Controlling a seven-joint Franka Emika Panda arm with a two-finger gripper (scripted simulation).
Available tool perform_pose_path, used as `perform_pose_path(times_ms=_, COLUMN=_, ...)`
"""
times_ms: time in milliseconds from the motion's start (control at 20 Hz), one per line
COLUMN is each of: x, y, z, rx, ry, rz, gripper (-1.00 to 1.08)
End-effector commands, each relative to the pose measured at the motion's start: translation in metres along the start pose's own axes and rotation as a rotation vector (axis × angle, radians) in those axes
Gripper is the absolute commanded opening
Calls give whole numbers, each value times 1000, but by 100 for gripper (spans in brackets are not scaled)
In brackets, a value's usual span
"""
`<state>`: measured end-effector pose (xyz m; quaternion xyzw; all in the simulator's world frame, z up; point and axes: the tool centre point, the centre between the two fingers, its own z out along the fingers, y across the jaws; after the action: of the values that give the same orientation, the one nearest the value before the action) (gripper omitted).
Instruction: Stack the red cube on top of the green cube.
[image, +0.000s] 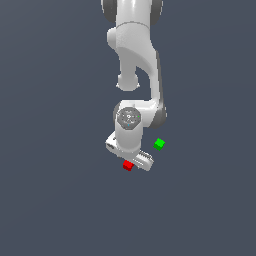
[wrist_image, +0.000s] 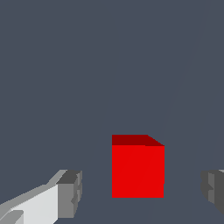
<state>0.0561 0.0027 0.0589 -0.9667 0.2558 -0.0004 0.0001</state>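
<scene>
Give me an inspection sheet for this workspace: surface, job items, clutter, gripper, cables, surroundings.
Surface: plain dark grey floor, no marks seen.
Red cube: on the floor between the open fingers, touching neither in the wrist view; partly hidden under the gripper in the exterior view.
Green cube: on the floor, apart from the red cube, nothing on top; not in the wrist view.
Clutter: nothing seen.
Gripper: open, low around the red cube, not closed on it.
Cables: nothing seen.
Surroundings: only the arm; nothing else seen.
</scene>
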Motion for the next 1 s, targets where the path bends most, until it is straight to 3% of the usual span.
perform_pose_path(times_ms=0, x=-1, y=0, z=12, rx=-1, ry=-1, rz=1, gripper=100)
perform_pose_path(times_ms=500, x=0, y=0, z=39, rx=0, ry=-1, rz=3, gripper=100)
perform_pose_path(times_ms=550, x=0, y=0, z=39, rx=0, ry=-1, rz=3, gripper=-100)
perform_pose_path(times_ms=950, x=0, y=0, z=39, rx=0, ry=-1, rz=3, gripper=-100)
